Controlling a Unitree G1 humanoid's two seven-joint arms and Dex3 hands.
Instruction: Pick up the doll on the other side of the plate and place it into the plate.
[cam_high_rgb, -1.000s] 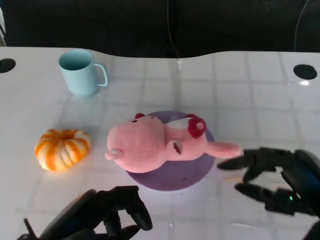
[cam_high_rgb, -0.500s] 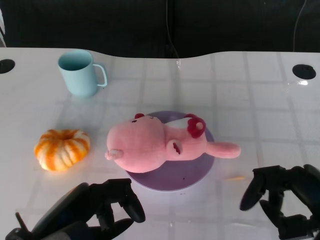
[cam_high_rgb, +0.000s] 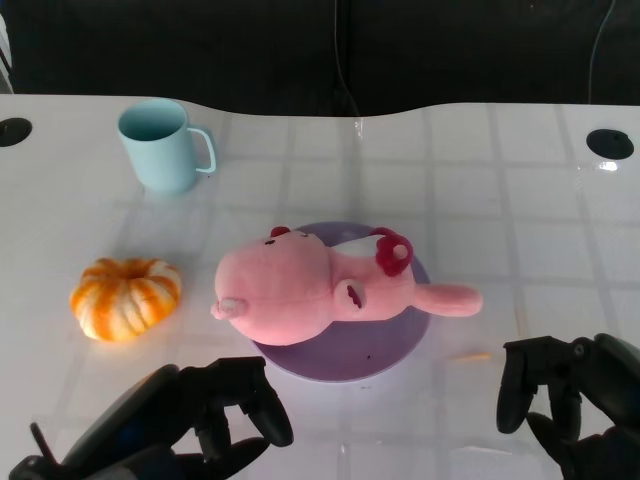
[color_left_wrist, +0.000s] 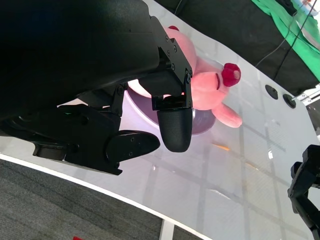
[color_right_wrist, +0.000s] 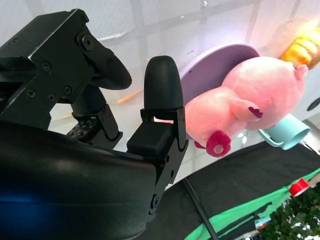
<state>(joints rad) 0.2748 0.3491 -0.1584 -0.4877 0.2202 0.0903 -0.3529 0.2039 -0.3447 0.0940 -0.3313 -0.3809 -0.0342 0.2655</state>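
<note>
Left hand (cam_high_rgb: 215, 415) nearest, just short of plate (cam_high_rgb: 385, 345): fingers curled apart, holding nothing. Right hand (cam_high_rgb: 565, 400) near plate's right side, fingers spread, empty, touching nothing. Pink doll (cam_high_rgb: 320, 285) lying on plate, one limb overhanging right rim. Orange pumpkin (cam_high_rgb: 125, 297) left of plate on counter (cam_high_rgb: 500, 200). Beyond plate, blue mug (cam_high_rgb: 160, 145). Both wrist views show green cloth (color_right_wrist: 240, 222) past counter edge.

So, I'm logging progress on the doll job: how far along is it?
It looks essentially done: the doll lies on the plate, one limb hanging over the rim. Nothing is in hand: the right hand sits near the table edge, apart from the doll, holding nothing, and the left hand holds nothing either. Nothing obvious is left.
</note>
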